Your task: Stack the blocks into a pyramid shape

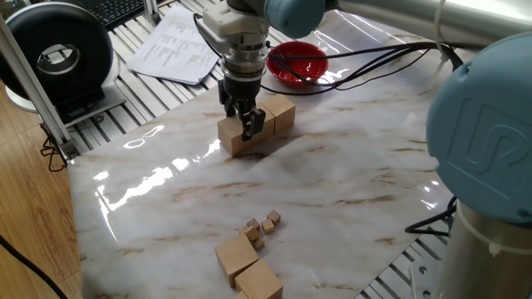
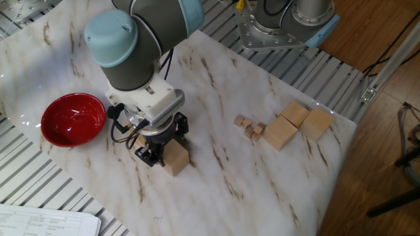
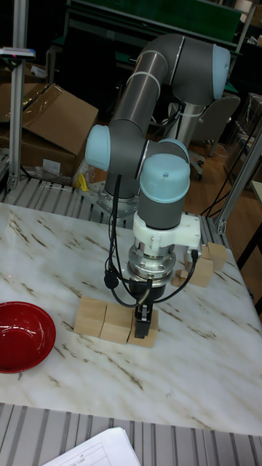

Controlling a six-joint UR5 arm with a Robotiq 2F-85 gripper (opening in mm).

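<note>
Three blocks lie in a row on the marble table beside the red bowl. My gripper points straight down over the end block of that row, farthest from the bowl, with a finger on each side, shut on it. This block rests on the table against its neighbour. In the tall fixed view the row runs left from the gripper, whose near finger hides part of the held block. Loose blocks sit in a cluster near the far table corner.
Several tiny wooden cubes lie next to the loose blocks. Papers and a black round device sit off the table's edge. Black cables run across in front of the bowl. The robot's base stands at the table's far edge.
</note>
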